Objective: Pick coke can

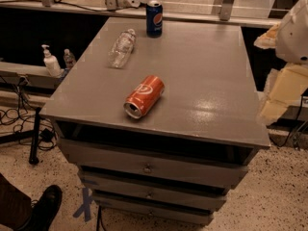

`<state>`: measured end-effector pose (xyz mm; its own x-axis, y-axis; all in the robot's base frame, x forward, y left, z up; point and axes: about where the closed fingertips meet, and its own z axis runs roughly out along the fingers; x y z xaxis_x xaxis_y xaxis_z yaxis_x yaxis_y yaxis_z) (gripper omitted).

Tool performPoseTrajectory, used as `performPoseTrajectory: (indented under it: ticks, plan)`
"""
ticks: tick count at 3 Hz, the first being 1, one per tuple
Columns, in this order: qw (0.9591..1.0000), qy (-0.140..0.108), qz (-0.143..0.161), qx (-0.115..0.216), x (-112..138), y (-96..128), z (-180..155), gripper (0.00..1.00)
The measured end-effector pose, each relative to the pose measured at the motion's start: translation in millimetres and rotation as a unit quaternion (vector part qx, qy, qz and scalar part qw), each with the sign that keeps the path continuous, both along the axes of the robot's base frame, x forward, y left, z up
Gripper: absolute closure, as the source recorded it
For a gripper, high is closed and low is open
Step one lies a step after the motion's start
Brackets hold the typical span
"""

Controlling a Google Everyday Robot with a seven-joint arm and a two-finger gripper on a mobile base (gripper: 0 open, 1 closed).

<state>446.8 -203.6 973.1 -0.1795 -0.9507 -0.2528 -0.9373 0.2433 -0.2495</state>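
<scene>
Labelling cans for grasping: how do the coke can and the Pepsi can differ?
The coke can is red-orange with a white swirl; the Pepsi can is dark blue. The coke can lies on its side near the front of the table; the Pepsi can stands upright at the back edge. Both are drink cans. The gripper is beyond the table, at the view's right edge, touching neither.

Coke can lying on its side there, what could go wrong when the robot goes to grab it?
1. The coke can lies on its side on the smooth cabinet top, so a nudge might roll it, perhaps off an edge.
2. The gripper hangs at the view's right edge, beside the cabinet, so it must reach across and its aim may drift.
</scene>
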Motion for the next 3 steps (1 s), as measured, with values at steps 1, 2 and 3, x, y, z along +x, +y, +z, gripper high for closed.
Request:
performPoseTrajectory:
  ticks: [1, 2, 3]
  plan:
    - [0.9969, -0.007, 0.061, 0.049, 20.6, 42.7, -21.5, 0.00]
    - [0.9862, -0.013, 0.131, 0.100, 41.3, 97.0, -38.0, 0.00]
    - [0.9740, -0.023, 0.180, 0.136, 55.9, 135.4, -44.1, 0.00]
